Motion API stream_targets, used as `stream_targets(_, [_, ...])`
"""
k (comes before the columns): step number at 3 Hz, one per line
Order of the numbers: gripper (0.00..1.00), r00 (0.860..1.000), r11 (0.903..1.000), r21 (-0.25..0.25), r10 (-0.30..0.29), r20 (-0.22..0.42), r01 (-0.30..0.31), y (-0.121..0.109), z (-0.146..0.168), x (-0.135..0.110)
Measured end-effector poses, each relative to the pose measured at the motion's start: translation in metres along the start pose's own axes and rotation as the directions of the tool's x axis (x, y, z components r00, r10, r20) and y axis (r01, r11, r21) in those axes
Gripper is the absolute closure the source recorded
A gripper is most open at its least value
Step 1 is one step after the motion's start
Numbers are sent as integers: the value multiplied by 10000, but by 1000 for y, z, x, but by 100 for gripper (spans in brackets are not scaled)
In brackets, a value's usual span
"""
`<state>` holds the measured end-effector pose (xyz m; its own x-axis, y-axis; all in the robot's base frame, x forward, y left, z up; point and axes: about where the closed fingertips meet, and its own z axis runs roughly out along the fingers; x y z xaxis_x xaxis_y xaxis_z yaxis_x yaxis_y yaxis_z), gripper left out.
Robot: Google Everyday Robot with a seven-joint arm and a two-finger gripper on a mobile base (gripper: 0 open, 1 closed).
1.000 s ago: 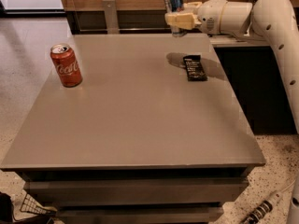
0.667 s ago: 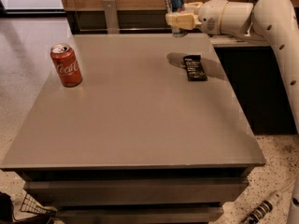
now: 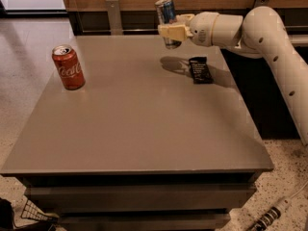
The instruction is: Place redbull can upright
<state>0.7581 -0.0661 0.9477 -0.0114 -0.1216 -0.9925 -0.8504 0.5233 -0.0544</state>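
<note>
Since the earlier frames, our gripper (image 3: 170,32) has come a little toward 9 o'clock and slightly lower, carrying the redbull can (image 3: 166,11) with it. The Coca-Cola can (image 3: 68,67) and the black wrapper (image 3: 200,70) have not shifted.

In the camera view, our fingers (image 3: 168,31) are clamped on the redbull can's lower half. We hold it in the air over the far part of the surface (image 3: 144,129), at about 12 o'clock, nearly upright with a slight lean. Its shadow lies on the surface just beside the wrapper, on the wrapper's 9 o'clock side.

We judge the main risk to be letting go too high or while the can is leaning: a slim can would likely tip and roll. Coming down toward 3 o'clock could catch the wrapper's edge and topple it.

The can's middle is covered by our fingers, and the far finger is hidden. We cannot tell how high the can hangs. Our arm (image 3: 269,37) is cut off at the right edge.
</note>
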Motion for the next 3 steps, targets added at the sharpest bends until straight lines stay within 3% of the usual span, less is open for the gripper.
stream_targets(1, [100, 9998, 9998, -74, 193, -36, -194, 12, 10, 13])
stream_targets(3, [100, 9874, 9883, 31, 1524, 417, -1526, 27, 25, 48])
